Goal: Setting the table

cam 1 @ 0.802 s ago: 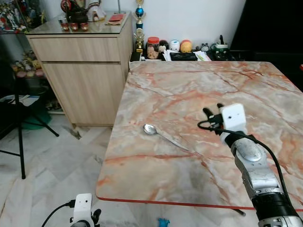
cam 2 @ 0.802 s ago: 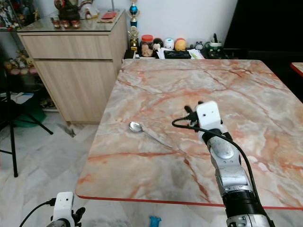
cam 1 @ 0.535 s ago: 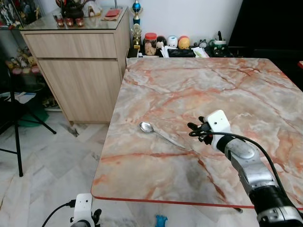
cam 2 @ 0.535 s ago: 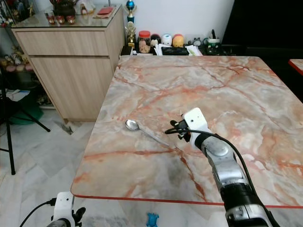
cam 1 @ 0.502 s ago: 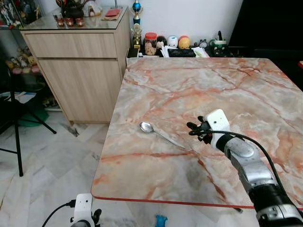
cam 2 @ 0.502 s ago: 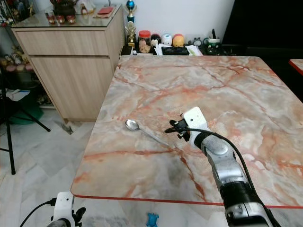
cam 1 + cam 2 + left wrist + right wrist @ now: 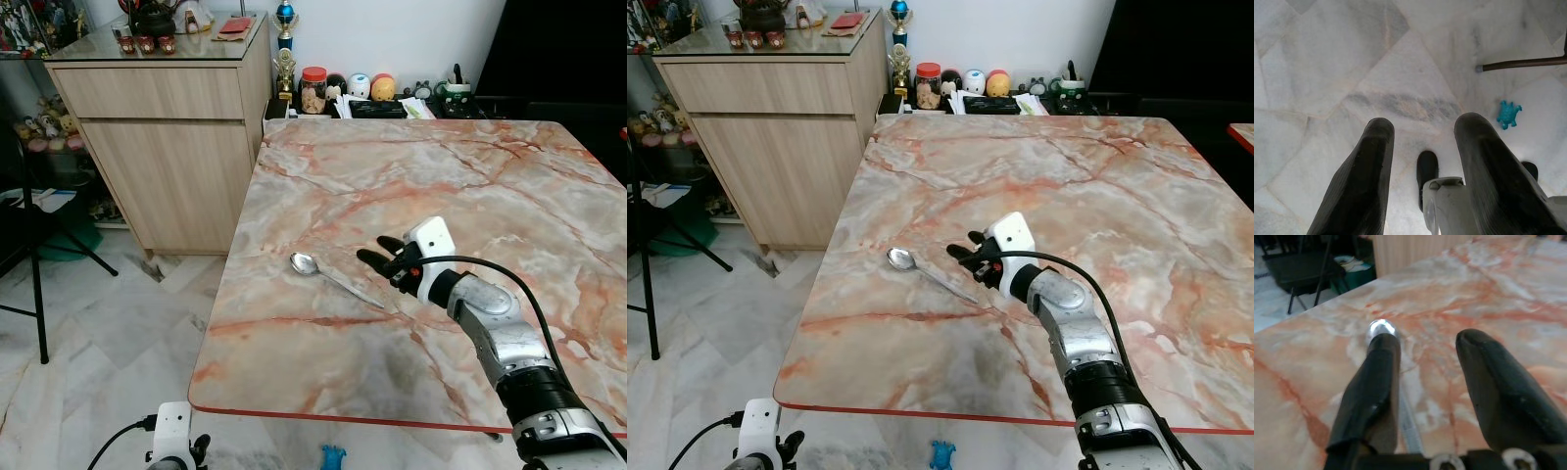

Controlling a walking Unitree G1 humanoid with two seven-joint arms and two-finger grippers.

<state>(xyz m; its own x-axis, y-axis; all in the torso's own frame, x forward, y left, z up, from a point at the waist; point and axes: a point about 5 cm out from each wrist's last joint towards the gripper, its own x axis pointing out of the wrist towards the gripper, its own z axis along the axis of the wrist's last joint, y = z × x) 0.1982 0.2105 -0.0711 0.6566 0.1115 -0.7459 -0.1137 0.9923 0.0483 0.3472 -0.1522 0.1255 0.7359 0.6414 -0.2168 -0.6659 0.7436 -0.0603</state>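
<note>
A silver spoon [image 7: 333,278] lies flat on the pink marble table [image 7: 460,186], bowl toward the table's left edge, handle running back to the right. My right gripper [image 7: 376,257] hovers just above the handle end, open, fingers pointing left toward the bowl. In the right wrist view the spoon's shiny bowl [image 7: 1380,326] peeks out past one finger [image 7: 1373,384], and the handle runs between the two fingers. My left gripper [image 7: 1422,147] hangs low beside the table over the floor, open and holding nothing.
A wooden cabinet [image 7: 167,117] stands off the table's far left corner. Jars and small items [image 7: 382,93] line a shelf behind the table. A black stand [image 7: 39,284] is on the left floor. A small blue toy [image 7: 335,456] lies on the tiles below the table's near edge.
My right gripper has swung left across the table, from right of the spoon's handle to just over it. The camera also shifted slightly.
</note>
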